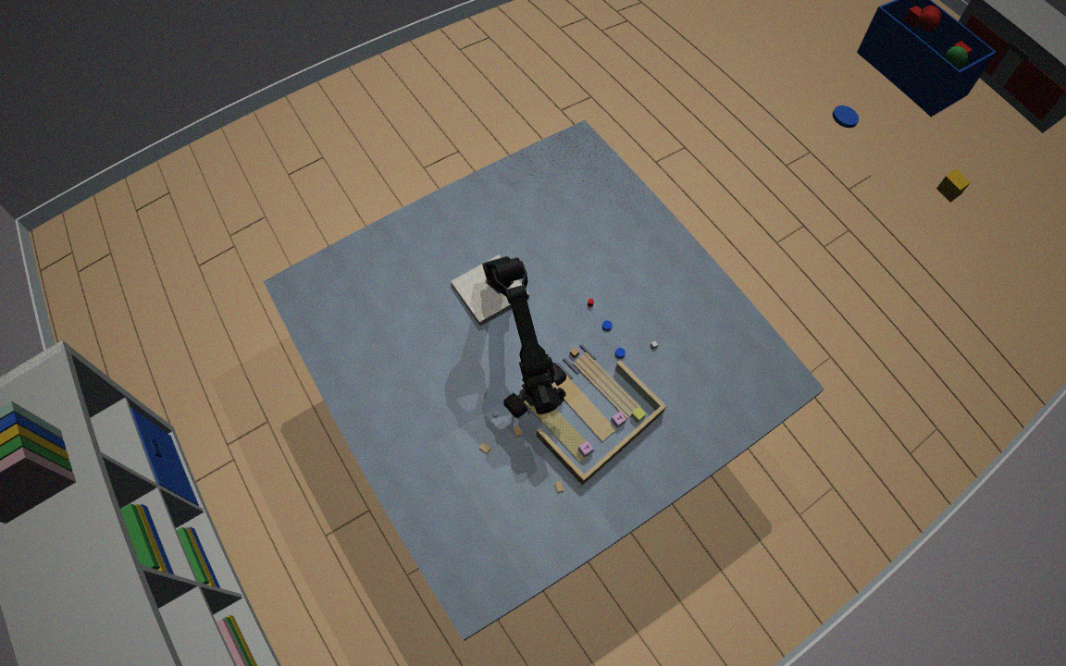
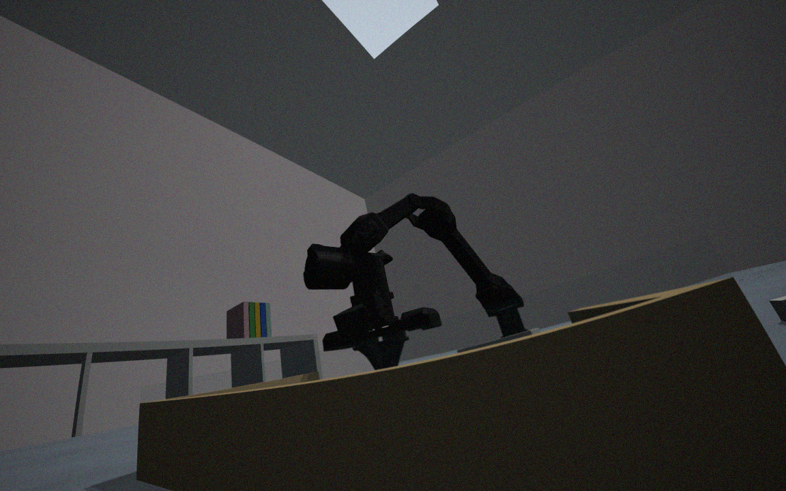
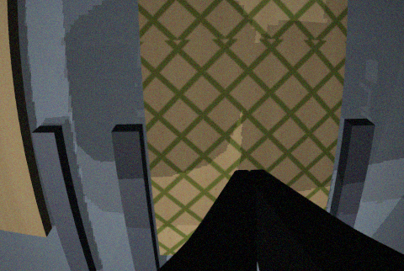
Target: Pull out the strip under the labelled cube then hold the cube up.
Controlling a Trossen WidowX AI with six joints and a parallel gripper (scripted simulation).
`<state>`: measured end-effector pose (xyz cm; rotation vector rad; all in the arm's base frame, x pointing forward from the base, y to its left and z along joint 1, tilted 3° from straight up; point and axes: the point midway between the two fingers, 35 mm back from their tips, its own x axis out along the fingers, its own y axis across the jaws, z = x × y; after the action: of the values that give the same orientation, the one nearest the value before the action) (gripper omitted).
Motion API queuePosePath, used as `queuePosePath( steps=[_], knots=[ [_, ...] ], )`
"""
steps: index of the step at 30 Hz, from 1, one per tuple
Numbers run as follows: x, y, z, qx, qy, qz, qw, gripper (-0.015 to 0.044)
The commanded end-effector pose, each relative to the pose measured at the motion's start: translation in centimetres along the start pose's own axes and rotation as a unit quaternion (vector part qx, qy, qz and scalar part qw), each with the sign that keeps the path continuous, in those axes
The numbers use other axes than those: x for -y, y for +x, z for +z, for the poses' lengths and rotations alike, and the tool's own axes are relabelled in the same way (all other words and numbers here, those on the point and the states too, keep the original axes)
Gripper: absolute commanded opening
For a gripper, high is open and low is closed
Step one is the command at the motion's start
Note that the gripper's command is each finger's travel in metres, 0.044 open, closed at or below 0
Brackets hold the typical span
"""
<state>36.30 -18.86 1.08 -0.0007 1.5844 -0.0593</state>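
Note:
A wooden strip with a green lattice pattern lies flat; a pink cube with a dark mark stands at its far end. A plain wooden strip lies beside it. A second marked pink cube and a yellow-green cube stand at the far ends of several thin sticks. The marks are too small to read. My gripper is shut, its tips over the near part of the latticed strip. Whether they touch it cannot be told. The arm hides the tips in the top view.
A low wooden wall surrounds the far ends on three sides. Grey rails flank the latticed strip. Small tiles lie left; a blue disc, a red piece and a white cube lie right.

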Motion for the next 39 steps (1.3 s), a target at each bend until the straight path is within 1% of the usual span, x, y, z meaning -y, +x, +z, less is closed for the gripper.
queuePosePath(
  steps=[1,7,39],
  knots=[
    [-0.1,0.5,-0.1,-0.002,-0.002,0.002,1.000,0.0000],
    [0.0,0.5,-0.3,-0.002,-0.002,0.002,1.000,0.0000],
    [0.1,0.7,-5.2,-0.004,-0.002,0.002,1.000,0.0000]
  ],
)
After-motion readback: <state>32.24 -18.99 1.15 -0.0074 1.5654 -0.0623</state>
